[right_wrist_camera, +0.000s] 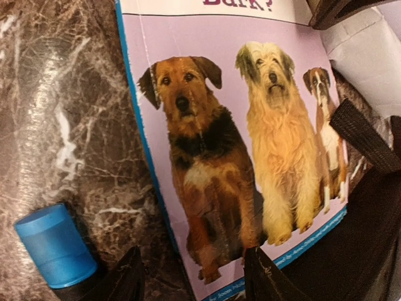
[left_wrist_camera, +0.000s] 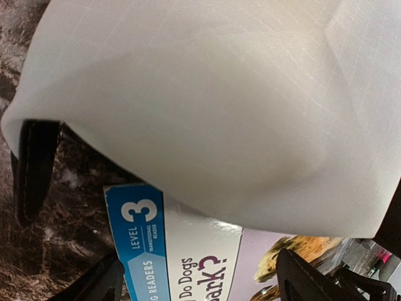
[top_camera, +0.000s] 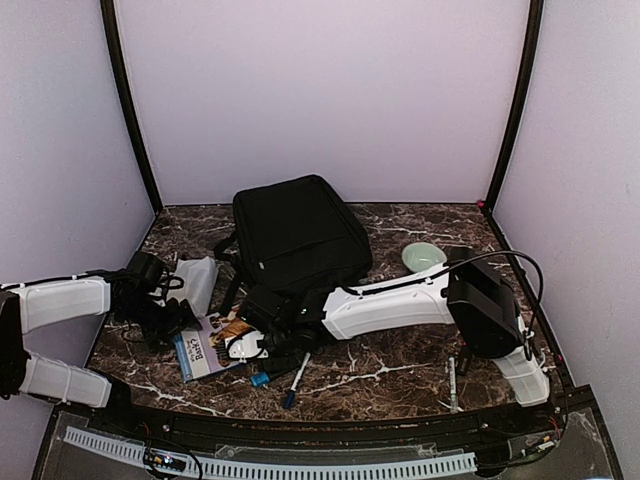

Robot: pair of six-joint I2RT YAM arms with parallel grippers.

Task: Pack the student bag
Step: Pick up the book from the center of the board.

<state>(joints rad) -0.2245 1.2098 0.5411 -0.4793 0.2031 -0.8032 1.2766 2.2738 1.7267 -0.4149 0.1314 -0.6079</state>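
Poised over the dog book (right_wrist_camera: 250, 157), 7 o'clock from the student bag (top_camera: 298, 235), left tool (left_wrist_camera: 200, 271) and right tool (right_wrist_camera: 191, 276) apart, probably to grip it.

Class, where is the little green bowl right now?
In the top view, the green bowl sits right of the black backpack, just beyond the right arm.
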